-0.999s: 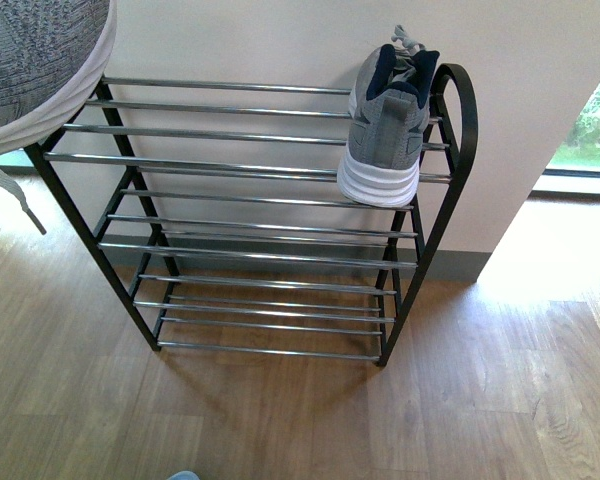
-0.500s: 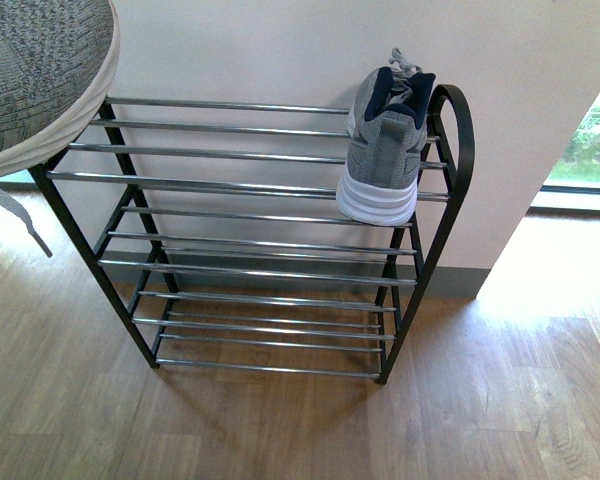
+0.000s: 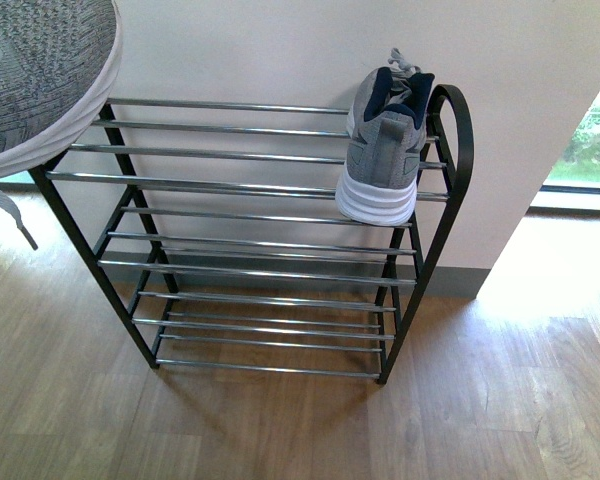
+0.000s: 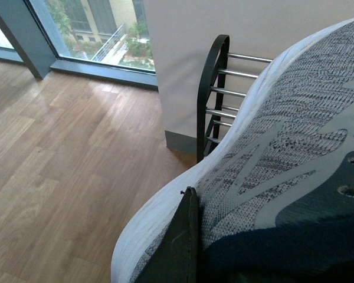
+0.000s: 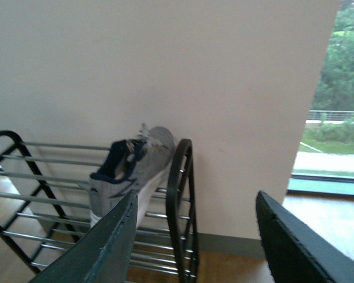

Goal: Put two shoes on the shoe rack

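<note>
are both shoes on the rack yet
No, only the first shoe sits on the rack's top tier; the second shoe is in the air by its left end.

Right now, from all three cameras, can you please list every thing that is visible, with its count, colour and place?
shoe on the rack: one, grey, navy lining, white sole; top tier, right end.
held shoe: one, grey knit, white sole; in the air above the rack's left end, lace hanging.
rack: one, black frame, chrome rods, four tiers; against the wall.
wall: one, cream; behind the rack.
floor: brown wood.
windows: two, one past each end of the wall.
left tool: dark; one finger shows, pressed against the held shoe.
right tool: dark, open, empty; facing the rack's right end.
</note>
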You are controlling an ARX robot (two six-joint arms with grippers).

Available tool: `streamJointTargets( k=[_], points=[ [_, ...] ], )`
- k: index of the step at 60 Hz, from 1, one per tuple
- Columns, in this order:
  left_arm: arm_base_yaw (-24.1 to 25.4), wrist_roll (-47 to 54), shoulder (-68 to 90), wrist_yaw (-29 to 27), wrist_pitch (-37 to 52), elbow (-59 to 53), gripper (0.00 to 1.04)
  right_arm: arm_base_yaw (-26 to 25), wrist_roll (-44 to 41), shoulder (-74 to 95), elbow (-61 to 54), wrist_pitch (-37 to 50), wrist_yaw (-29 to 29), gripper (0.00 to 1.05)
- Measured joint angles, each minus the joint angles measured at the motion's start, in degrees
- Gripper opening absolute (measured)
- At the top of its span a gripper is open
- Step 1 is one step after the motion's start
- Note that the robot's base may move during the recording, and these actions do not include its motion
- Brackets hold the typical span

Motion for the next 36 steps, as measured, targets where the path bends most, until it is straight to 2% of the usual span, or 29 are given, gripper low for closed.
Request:
streamJointTargets(
  k=[7,10,11,13,36],
  points=[
    [0.0,0.0,0.0,0.0,0.0,0.0,0.02,2.2,-1.5,-3.4,-3.0,-0.1,0.4,0.27],
    [0.0,0.0,0.0,-0.1,0.0,0.0,0.02,2.2,-1.8,-5.2,-4.2,-0.7,0.9,0.15],
    [0.0,0.0,0.0,-0.1,0.0,0.0,0.02,2.2,-2.0,-6.3,-4.9,-1.0,0.9,0.08],
    [0.0,0.0,0.0,-0.1,0.0,0.0,0.02,2.2,-2.4,-7.5,-5.7,-1.5,0.9,0.02],
    [0.0,0.0,0.0,0.0,0.0,0.0,0.02,2.2,-2.4,-16.9,-9.6,-7.1,0.9,0.02]
  ],
)
